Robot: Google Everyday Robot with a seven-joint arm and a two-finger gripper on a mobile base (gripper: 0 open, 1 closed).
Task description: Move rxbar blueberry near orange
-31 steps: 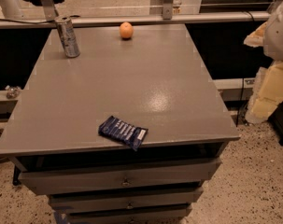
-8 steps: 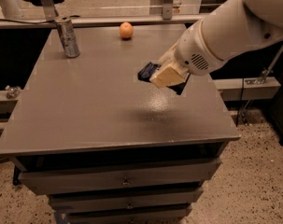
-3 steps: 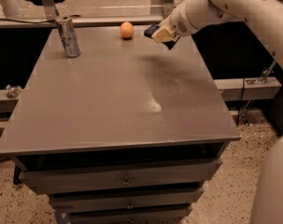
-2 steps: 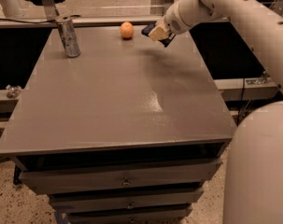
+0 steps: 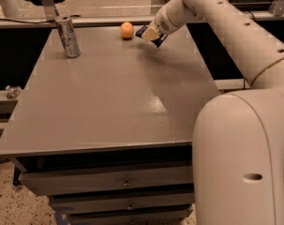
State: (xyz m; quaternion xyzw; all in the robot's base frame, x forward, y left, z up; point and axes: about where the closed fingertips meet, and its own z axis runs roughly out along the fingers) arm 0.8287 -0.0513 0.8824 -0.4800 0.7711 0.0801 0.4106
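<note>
The orange (image 5: 127, 30) sits on the grey table (image 5: 108, 93) near its far edge. My gripper (image 5: 151, 33) is just right of the orange, a little above the tabletop, shut on the rxbar blueberry (image 5: 142, 32). The dark-blue wrapper sticks out from the pale fingers (image 5: 150, 33) toward the orange, with a small gap between them. Most of the bar is hidden by the fingers.
A silver can (image 5: 68, 36) stands at the far left of the table. My white arm (image 5: 240, 139) fills the right side of the view. Drawers (image 5: 113, 184) are below the table's front edge. A glass barrier runs behind the table.
The gripper has carried the bar from the table's front up and to the far side, and over the last second has moved left, closer to the orange.
</note>
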